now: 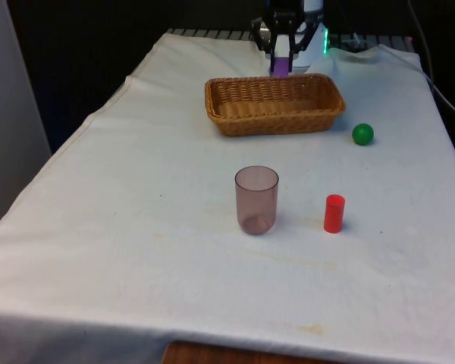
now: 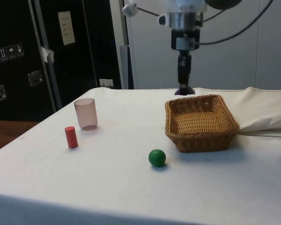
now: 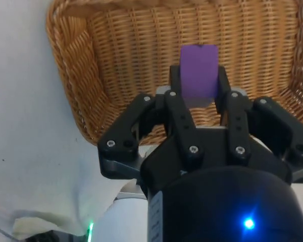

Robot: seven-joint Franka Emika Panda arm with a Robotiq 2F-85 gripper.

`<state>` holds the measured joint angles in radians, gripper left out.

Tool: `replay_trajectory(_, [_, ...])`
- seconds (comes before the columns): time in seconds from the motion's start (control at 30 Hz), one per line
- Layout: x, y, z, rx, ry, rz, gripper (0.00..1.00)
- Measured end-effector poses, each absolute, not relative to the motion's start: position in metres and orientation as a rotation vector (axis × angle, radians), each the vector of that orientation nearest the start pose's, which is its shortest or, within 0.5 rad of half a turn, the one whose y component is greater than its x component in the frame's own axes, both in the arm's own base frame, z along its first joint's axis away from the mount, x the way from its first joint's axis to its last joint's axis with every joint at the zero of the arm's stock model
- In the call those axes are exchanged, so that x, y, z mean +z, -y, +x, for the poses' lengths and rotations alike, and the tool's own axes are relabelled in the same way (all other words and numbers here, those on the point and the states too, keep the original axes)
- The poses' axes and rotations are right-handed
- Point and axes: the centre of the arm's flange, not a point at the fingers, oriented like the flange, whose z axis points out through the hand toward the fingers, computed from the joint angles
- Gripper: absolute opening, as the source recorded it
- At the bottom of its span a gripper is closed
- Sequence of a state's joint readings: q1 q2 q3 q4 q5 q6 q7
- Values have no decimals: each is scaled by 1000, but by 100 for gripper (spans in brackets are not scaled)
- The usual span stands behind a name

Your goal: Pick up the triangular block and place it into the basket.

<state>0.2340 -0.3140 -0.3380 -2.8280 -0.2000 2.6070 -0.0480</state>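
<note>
You have the gripper (image 1: 281,67) at the top centre of the front frame, just behind the far rim of the basket (image 1: 226,117). Its two fingers are closed down to the width of a purple block (image 1: 280,66), which sits clamped between them. In the wrist picture you see the block (image 3: 198,70) held above the basket (image 3: 116,60), over the woven floor near one long wall; whether the block's shape is triangular you cannot tell from these pictures. In the side frame the gripper (image 2: 184,87) hangs at upper centre, just beyond the back edge of the basket (image 2: 201,140), and a dark sliver of the block (image 2: 184,90) shows at the fingertips.

The basket is a shallow oblong of tan wicker, standing upright on the cloth (image 1: 121,227). Look inside it in the side and wrist pictures and you find only bare weave; the block is above it, not resting in it.

A clear pinkish cup (image 1: 256,199) stands upright in the middle of the front frame, and you see nothing in it. Just to its right in that frame stands a red cylinder (image 1: 334,213), near but not touching. A green ball (image 1: 362,134) lies on the cloth right of the basket, close to its corner and apart from it.
</note>
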Motion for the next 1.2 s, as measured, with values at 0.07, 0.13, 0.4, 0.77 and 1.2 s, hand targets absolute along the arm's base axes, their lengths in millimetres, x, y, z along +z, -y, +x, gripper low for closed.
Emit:
replay_trajectory(0.07, [287,25,364,-127,203,-3140,34])
replay_trajectory(0.13, [278,27,358,-117,214,-3136,34])
replay_trajectory(0.4, [256,33,348,-97,237,-3133,34])
replay_trajectory(0.77, [219,54,339,-75,276,-3146,34])
replay_trajectory(1.2, [183,60,334,-72,299,-3185,34])
